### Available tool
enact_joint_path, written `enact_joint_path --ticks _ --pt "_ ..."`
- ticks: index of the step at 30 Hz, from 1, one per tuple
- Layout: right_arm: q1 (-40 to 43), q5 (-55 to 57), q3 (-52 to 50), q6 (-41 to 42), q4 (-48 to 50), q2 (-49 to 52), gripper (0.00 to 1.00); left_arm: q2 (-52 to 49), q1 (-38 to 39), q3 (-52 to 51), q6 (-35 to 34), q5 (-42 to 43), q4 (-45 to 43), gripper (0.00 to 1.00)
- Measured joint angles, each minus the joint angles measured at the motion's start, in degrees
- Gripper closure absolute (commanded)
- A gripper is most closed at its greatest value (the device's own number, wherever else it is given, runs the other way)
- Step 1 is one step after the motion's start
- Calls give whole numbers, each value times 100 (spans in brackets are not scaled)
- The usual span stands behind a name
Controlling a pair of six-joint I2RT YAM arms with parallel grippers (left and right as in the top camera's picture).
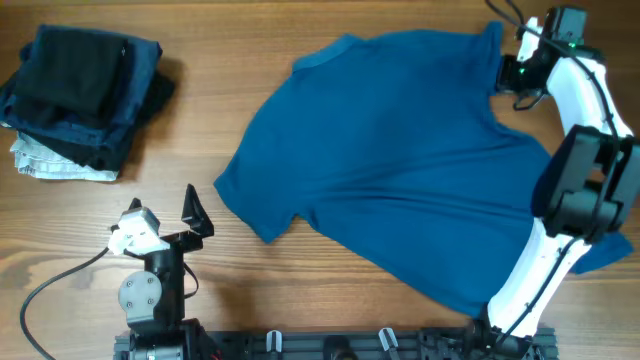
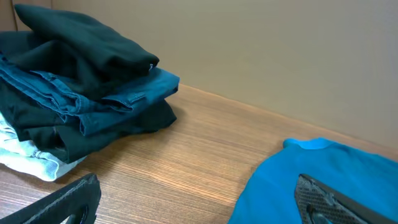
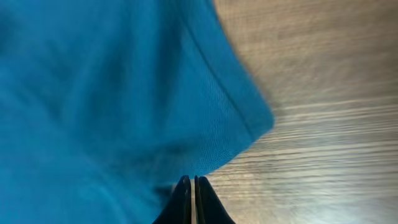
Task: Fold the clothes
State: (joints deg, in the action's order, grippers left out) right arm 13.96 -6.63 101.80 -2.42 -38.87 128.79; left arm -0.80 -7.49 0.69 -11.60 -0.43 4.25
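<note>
- Black and white hard plastic makes up the left pincer (image 1: 165, 225), nearest the rig's base; its two fingers are spread wide, hold nothing, and stand just off the T-shirt's near sleeve.
- Wood-grain laminate with fine straight streaks covers the worktop (image 1: 250, 60), matte and pale brown.
- Soft mid-blue knit, the T-shirt (image 1: 400, 170) lies spread on the worktop from its middle to its right side, set on a slant. Shallow creases run across the body, and one short sleeve ends in a blunt corner pointing near-left.
- The shirt's lower part passes beneath the white shell of the right arm (image 1: 545, 255), and a bit of blue shows beyond it.
- A narrow folded band edges the neck opening at the shirt's far-left end.
- The right pincer (image 3: 192, 183) is at the shirt's far-right corner, its thin dark fingers pressed together. Their tips meet right at a stitched hem edge, and I cannot tell whether cloth is caught between them.
- Far left, well apart from the shirt, is a folded pile (image 1: 85, 90). A limp black garment (image 2: 87, 37) lies on top, seamed denim-like blue layers (image 2: 124, 93) are under it, and a crumpled whitish cloth (image 1: 50, 165) is at the bottom.
</note>
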Motion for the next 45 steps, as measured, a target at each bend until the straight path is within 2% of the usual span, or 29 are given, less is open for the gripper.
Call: enact_joint_path --ticks 4,16,22,24,28,32,35,38,40,45 --pt "0 -35 -7 24 479 487 96 0 0 0 0 0 2 0" --pt "341 568 -9 61 1239 614 95 0 0 0 0 2 0 0" --pt "496 538 157 15 1110 599 92 0 0 0 0 2 0 0" --pt "485 507 186 -4 704 168 85 0 0 0 0 0 0 0" --pt "487 0 223 195 -483 -890 62 -7 0 0 0 0 2 0" --pt "437 -1366 317 306 -1451 -1707 59 0 0 0 0 0 0 0" --pt "302 -1838 326 352 -1976 -1755 49 0 0 0 0 0 0 0" --pt "232 -1742 323 385 -2315 -1738 36 0 0 0 0 0 0 0" --pt "247 -1488 323 402 -2424 -1738 0 0 0 0 0 0 0 0" --pt "258 -1165 323 409 -2441 -1738 0 0 0 0 0 0 0 0"
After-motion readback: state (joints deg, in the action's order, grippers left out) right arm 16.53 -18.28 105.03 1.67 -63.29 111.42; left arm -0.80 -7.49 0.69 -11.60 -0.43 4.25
